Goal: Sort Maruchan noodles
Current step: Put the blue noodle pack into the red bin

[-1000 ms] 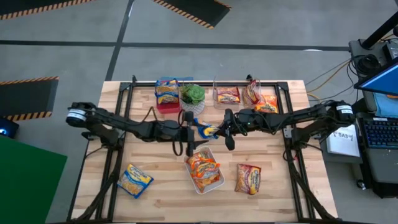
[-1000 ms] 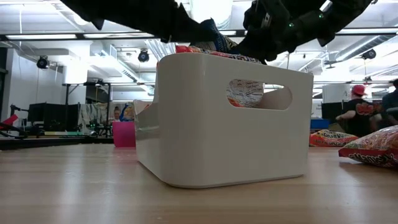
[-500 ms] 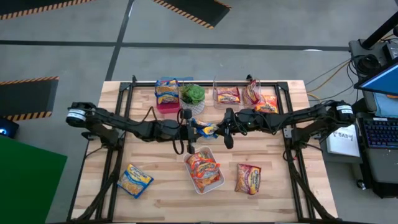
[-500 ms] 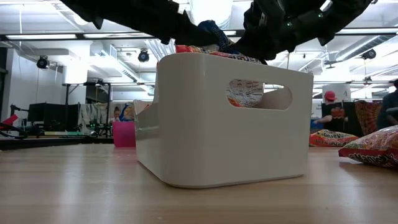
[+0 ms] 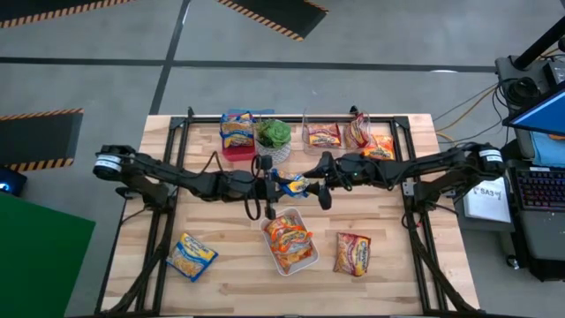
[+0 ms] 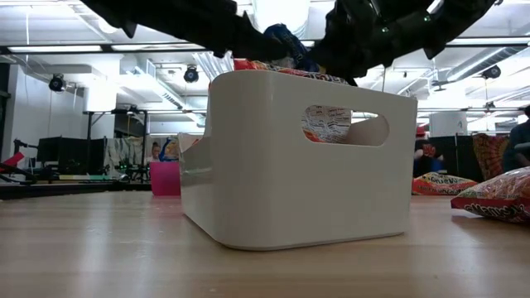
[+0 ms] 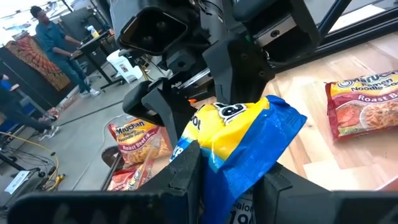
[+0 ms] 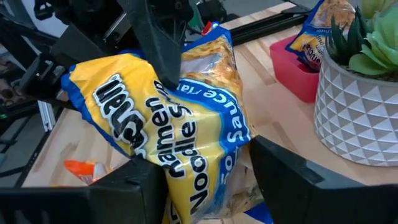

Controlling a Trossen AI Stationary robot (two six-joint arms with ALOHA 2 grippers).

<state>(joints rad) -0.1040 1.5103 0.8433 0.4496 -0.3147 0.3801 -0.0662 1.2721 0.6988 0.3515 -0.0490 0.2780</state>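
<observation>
Meeting above the middle of the bench [image 5: 221, 278], our left hand [image 5: 270, 187] and right hand [image 5: 316, 184] are at one blue-edged noodle packet [image 5: 292, 185], the left pinching it and the right letting go, held in the air between them, just above the white bin [image 5: 305, 261] and near the potted plant [image 5: 274, 138].

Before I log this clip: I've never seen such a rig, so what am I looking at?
Two dark robot arms meet over a wooden table, seen from overhead, from table level, and from a camera on each wrist. The left gripper clamps one blue-edged noodle packet while the right gripper lets go of it, above the white bin of orange packets. A red bin, a potted plant and a clear bin stand at the back; loose packets lie in front.
</observation>
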